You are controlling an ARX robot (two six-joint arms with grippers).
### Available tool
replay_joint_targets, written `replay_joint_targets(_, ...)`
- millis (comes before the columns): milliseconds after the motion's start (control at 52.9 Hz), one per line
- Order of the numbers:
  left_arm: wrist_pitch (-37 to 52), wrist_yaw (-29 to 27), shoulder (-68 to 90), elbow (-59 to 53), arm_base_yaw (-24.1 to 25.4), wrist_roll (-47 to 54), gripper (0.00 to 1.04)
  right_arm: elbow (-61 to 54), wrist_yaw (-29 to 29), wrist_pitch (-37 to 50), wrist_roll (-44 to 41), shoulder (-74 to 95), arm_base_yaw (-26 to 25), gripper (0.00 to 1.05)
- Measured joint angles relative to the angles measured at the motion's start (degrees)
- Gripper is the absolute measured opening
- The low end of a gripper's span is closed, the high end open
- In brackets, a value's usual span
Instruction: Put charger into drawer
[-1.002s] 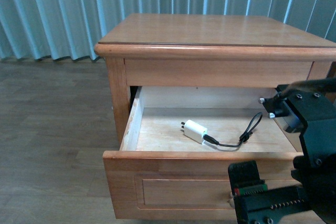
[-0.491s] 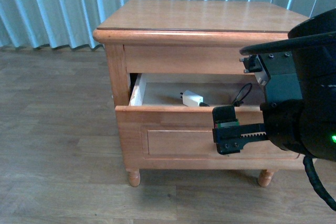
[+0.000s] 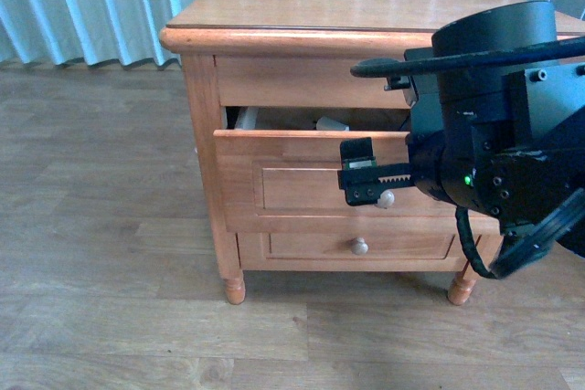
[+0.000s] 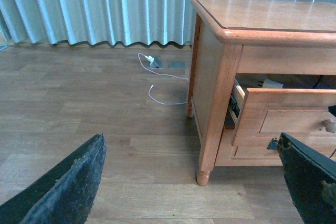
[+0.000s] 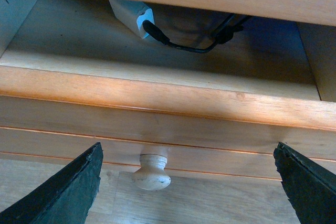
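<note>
Right gripper (image 5: 189, 192) sits just in front of the drawer (image 3: 311, 184), fingers wide apart, one at each side of the right wrist view, nothing between them; the drawer's round knob (image 5: 151, 172) sits between them, nearer the finger at 9 o'clock, no contact visible. Left gripper (image 4: 194, 182) also spread apart and empty, hanging over the wood floor (image 4: 79, 108) well clear of the nightstand (image 4: 220, 77), which sits at its 2 o'clock. Drawer is open only part way, front panel standing proud of the carcass. Charger (image 5: 131, 15) lies inside on the pale drawer floor toward the back, white block at about 11 o'clock from the knob, black cable (image 5: 199, 40) running off toward 1 o'clock. Lower drawer (image 3: 356, 246) shut. A white cord (image 4: 157, 80) lies on the floor beyond the nightstand, before the curtain (image 4: 94, 3).
</note>
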Motion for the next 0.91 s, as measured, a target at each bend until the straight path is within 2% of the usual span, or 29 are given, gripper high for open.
replay_joint_targets(435,-0.02,-0.02,0.00,0.00,0.00,0.00,0.99,12.09,0.59,-1.20,1.77,7.48,-2.84,0.97)
replay_joint_targets(907,0.00,0.00,0.00,0.00,0.00,0.00,0.99,14.82,1.25,-1.79,3.43,10.10,-3.89,0.97)
